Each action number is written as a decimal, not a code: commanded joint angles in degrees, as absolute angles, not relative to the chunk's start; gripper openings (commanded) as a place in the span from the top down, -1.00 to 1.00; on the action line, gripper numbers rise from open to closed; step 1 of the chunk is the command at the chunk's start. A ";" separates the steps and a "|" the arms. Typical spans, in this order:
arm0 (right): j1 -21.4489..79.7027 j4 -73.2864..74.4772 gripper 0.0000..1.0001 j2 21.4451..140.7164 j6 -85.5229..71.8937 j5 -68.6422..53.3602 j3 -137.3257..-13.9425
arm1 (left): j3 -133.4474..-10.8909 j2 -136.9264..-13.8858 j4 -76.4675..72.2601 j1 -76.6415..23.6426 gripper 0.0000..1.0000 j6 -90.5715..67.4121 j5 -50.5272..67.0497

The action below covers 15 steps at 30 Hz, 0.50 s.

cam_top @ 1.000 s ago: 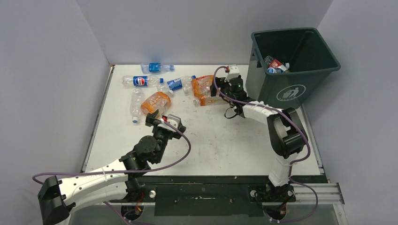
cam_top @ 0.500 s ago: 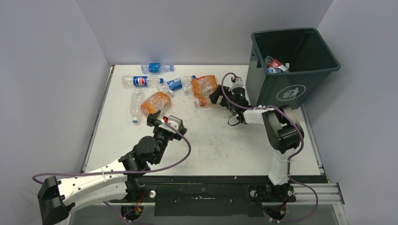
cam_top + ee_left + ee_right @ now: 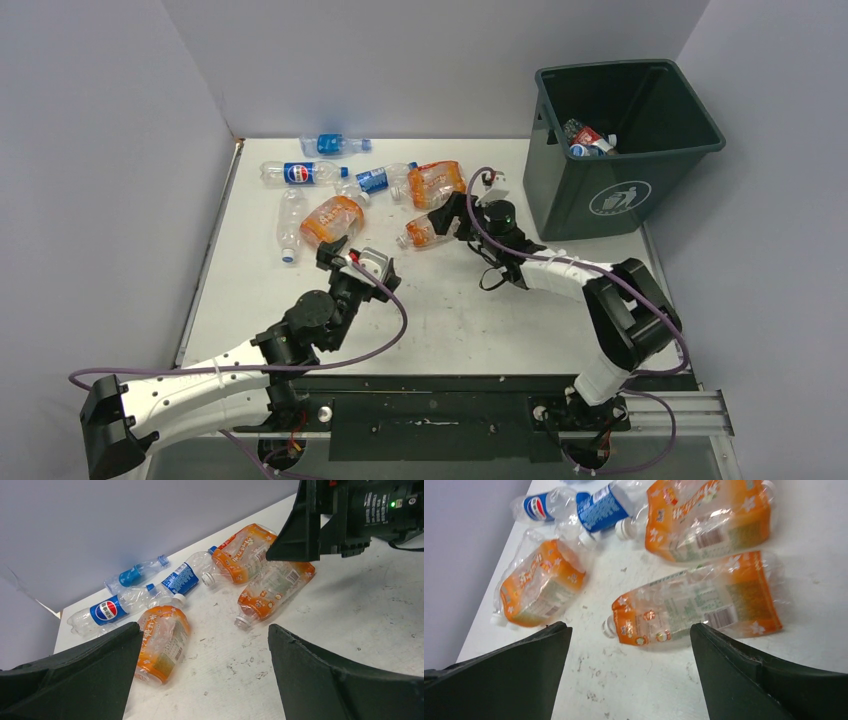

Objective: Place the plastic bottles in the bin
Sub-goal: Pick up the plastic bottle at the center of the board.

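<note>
Several plastic bottles lie on the white table at the back left. My right gripper [image 3: 630, 630] is open and hangs low over the table, an orange-labelled bottle [image 3: 696, 602] lying just beyond its fingertips, untouched. From above that bottle [image 3: 422, 233] lies left of the right gripper [image 3: 452, 216]. My left gripper [image 3: 204, 630] is open and empty, with another orange bottle [image 3: 162, 642] beside its left finger. From above, the left gripper [image 3: 352, 258] sits just on my side of this bottle [image 3: 333, 220]. The dark bin [image 3: 640, 190] stands at the back right.
A third orange bottle [image 3: 437, 183], a blue-labelled one [image 3: 375, 178], a Pepsi bottle [image 3: 298, 173], a blue bottle [image 3: 335, 144] and a clear one [image 3: 290, 225] lie further back. A few bottles [image 3: 588, 140] lie inside the bin. Grey walls enclose the table.
My right gripper has swung away from the bin, toward me and to the left. The small orange bottle has shifted nearer with it. The left arm has barely moved.
</note>
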<state>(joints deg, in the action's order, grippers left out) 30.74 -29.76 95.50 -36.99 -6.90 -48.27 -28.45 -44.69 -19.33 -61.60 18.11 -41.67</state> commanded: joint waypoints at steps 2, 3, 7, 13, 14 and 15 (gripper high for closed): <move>28.41 -25.40 -0.84 93.80 -31.39 2.87 -52.47 | -31.55 -44.03 -19.81 -62.16 -0.93 17.22 -40.85; 27.31 -25.61 -0.84 94.75 -30.92 3.01 -53.23 | -31.55 -44.10 -19.85 -62.23 -0.92 17.30 -40.87; 21.99 -32.60 -0.85 100.23 -30.66 -4.60 -55.53 | -31.31 -44.33 -19.79 -62.48 -0.92 17.85 -41.21; 17.70 -37.77 -0.87 110.69 -33.37 -19.04 -62.53 | -31.32 -45.07 -19.83 -62.84 -0.92 18.54 -41.20; 17.67 -38.05 -0.88 112.03 -33.96 -20.23 -63.18 | -31.29 -45.16 -19.81 -62.89 -0.92 18.61 -41.15; 17.71 -38.29 -0.89 113.09 -34.57 -20.96 -63.55 | -31.29 -45.36 -19.86 -62.92 -0.92 18.69 -41.13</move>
